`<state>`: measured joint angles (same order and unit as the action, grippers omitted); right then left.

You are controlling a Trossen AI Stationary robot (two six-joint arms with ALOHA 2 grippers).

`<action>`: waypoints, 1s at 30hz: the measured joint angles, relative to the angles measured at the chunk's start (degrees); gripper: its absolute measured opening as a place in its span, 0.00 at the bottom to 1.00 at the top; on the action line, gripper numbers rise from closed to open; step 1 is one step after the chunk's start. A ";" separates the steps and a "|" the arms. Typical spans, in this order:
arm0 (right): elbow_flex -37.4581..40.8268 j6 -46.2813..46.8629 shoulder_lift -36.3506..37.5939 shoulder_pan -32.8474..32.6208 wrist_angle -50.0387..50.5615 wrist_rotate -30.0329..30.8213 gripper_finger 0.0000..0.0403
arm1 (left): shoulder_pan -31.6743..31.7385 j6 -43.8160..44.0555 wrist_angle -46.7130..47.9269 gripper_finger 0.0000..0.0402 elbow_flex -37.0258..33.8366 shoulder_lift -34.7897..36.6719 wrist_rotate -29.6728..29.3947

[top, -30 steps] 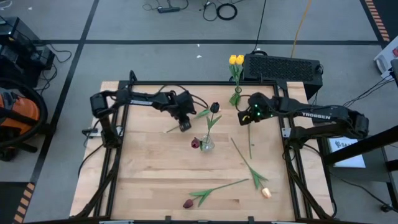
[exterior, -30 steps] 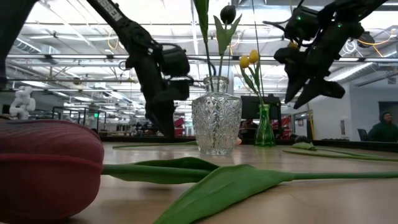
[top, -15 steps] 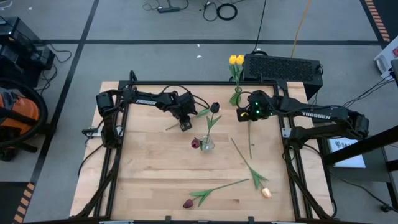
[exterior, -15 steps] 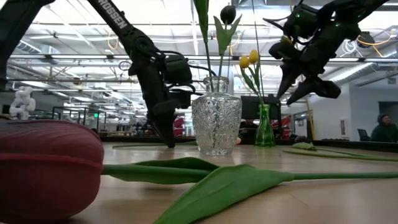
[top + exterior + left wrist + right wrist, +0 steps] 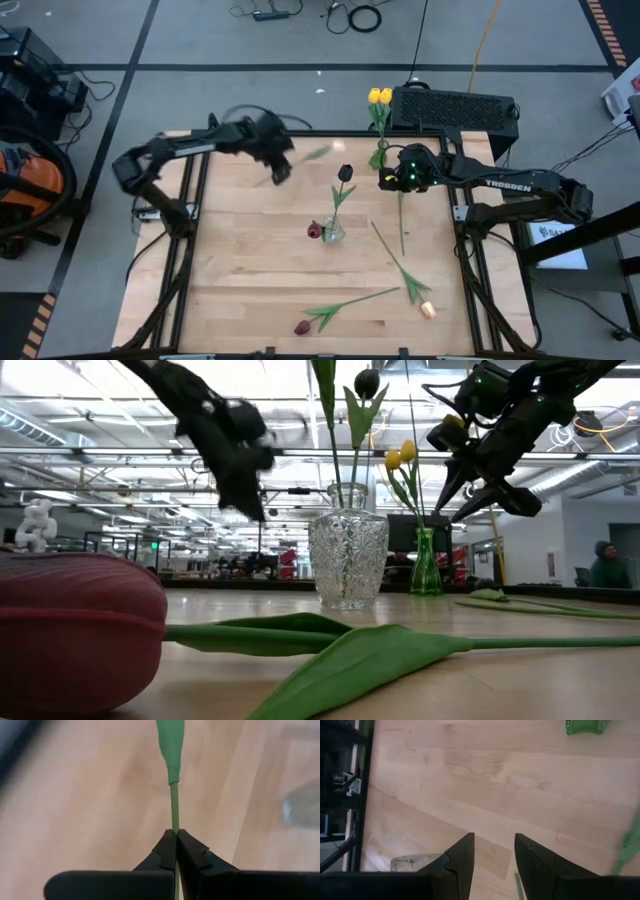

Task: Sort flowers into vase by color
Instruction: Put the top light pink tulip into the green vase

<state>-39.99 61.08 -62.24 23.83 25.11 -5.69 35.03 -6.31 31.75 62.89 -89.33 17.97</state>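
Note:
My left gripper [image 5: 277, 174] hangs blurred above the table's far left part, shut on a thin green flower stem [image 5: 312, 153]; the flower's pale head shows blurred beyond the leaf. A clear vase [image 5: 333, 233] at mid table holds two dark tulips [image 5: 345, 173]. Near the far edge a green vase [image 5: 378, 158] holds yellow tulips [image 5: 380, 96]. Beside it my right gripper [image 5: 383, 183] stands open over bare wood, with nothing between its fingers [image 5: 462, 855]. A peach tulip [image 5: 428, 310] and a maroon tulip [image 5: 303, 327] lie flat on the table, the peach one at the near right, the maroon one at the near middle. My left gripper pinches the bare stem [image 5: 174, 822] between its two fingertips [image 5: 165, 847], a little below a leaf [image 5: 171, 740]. The stem runs crosswise to the fingers. In the low view the gripper [image 5: 245, 500] hangs well above the table.
A loose stem [image 5: 402, 225] lies right of the clear vase. A black box [image 5: 455, 108] sits past the far edge behind the green vase. In the low view a big maroon head [image 5: 70, 630] and its leaf [image 5: 340, 655] fill the near foreground.
My left gripper has shut on the stem that lay left of the clear vase, then risen and swung toward the table's far left corner, carrying the stem off the wood. My right gripper has edged a little toward the green vase.

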 joint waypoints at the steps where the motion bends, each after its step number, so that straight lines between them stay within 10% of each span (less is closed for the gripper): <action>1: 0.00 -0.02 0.00 0.00 -0.13 0.00 0.33 | 1.04 0.06 -0.78 0.01 -0.02 2.52 0.03; 12: 0.02 -4.10 1.06 1.95 -5.65 1.67 0.33 | 5.83 9.97 -23.18 0.00 0.11 19.18 0.24; 25: -0.10 -23.73 3.44 5.46 -58.61 -0.76 0.33 | 4.10 19.94 -50.97 0.00 0.13 13.17 3.86; 30: -8.93 -29.47 -2.20 5.34 -53.71 -3.98 0.33 | 2.99 23.94 -58.25 0.00 0.13 10.11 9.23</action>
<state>-48.92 31.60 -64.43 29.18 -28.60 -9.67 38.02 17.63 -26.50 63.02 -79.22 27.20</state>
